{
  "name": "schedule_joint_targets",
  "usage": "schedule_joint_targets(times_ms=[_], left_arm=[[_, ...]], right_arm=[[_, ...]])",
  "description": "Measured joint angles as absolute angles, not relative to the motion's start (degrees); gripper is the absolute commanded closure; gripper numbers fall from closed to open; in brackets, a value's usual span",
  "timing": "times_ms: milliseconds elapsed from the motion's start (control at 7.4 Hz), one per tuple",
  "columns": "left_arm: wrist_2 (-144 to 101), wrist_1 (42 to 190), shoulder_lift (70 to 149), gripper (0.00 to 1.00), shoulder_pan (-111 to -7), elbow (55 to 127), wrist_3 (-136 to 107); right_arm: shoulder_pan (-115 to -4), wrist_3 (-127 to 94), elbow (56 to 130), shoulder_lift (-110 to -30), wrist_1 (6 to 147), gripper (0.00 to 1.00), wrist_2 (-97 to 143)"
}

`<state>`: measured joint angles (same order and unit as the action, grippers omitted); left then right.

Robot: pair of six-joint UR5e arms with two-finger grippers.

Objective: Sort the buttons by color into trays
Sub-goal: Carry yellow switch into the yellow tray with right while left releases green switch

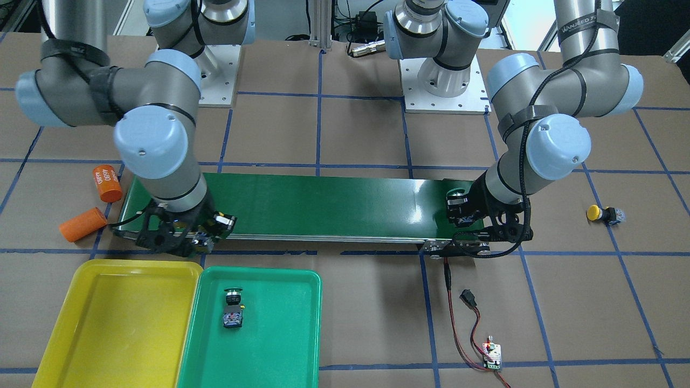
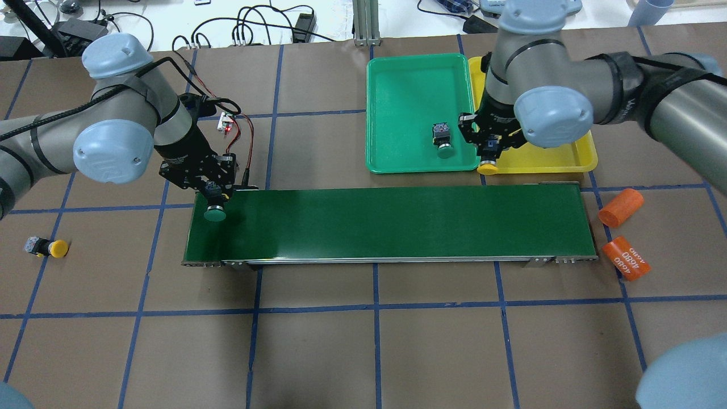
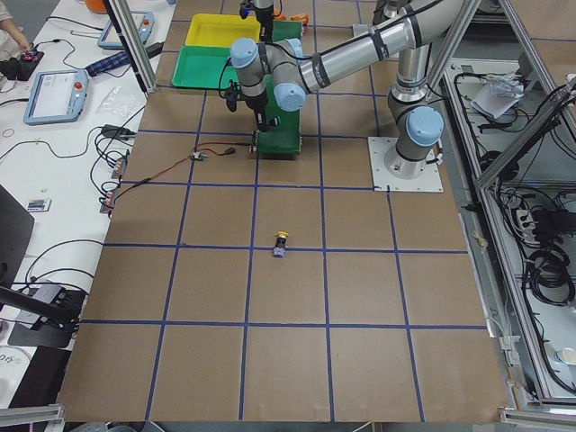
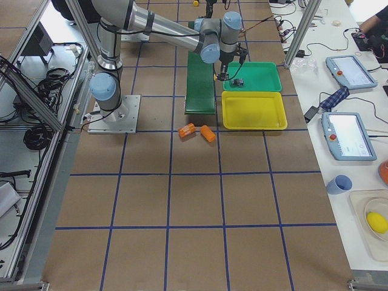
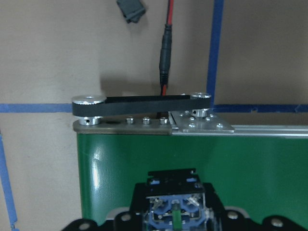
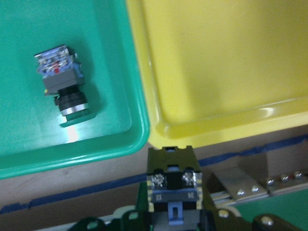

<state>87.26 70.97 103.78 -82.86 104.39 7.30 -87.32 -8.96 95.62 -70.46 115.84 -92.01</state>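
The right fingers [image 2: 484,146] are closed on a yellow button [image 2: 487,167], gripped by its body with the cap pointing sideways toward the belt, so its long axis lies level, across the fingers; the wrist view looks onto its side. They hang over the strip of bare surface [image 2: 341,352] between the belt [image 2: 397,221] and the trays, level with the seam where the two trays meet. From the fingers the yellow tray [image 2: 572,157] lies just beyond and to the robot's right, and the green tray [image 2: 409,91] just beyond and to the left; the drop therefore seems to turn on a short shift forward and rightward over the yellow rim, clear of the green corner. The right arm is much the nearer to both trays. No button shows in the yellow tray; the green one holds another green button [image 2: 442,140] on its side, cap toward the belt. The left fingers [image 2: 209,192], well apart at the belt's left end, are closed on a green button [image 2: 214,215], cap pointing sideways, away from the trays' side, over the belt. A second yellow button [image 2: 50,248] lies on its side on the surface farther left, nearest the left arm.
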Motion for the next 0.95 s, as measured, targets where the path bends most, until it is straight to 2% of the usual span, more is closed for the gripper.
schedule_joint_targets(times_ms=[270, 406, 541, 676, 811, 946], left_arm=[[87.4, 70.8, 103.6, 1.00, -85.0, 105.4, 7.0], [87.5, 69.8, 104.0, 0.54, -85.7, 105.7, 6.6], [87.5, 67.9, 104.8, 0.42, -86.2, 105.9, 6.0], [87.6, 66.4, 105.2, 0.19, -86.5, 106.3, 5.2], [87.6, 65.3, 105.1, 0.00, -86.8, 107.2, 4.8], [87.7, 64.3, 104.7, 0.00, -86.9, 108.3, 4.6]], right_arm=[[-79.0, 1.0, 95.1, -67.6, 121.0, 1.00, -92.7], [-77.1, 4.4, 95.0, -66.1, 123.4, 1.00, -93.4], [-76.3, 6.6, 94.9, -64.6, 125.8, 0.94, -94.1], [-76.0, 7.4, 94.9, -63.3, 128.7, 0.81, -94.2], [-75.9, 7.8, 94.7, -61.9, 131.8, 0.05, -94.0], [-75.9, 7.9, 94.4, -60.4, 134.2, 0.00, -93.9]])
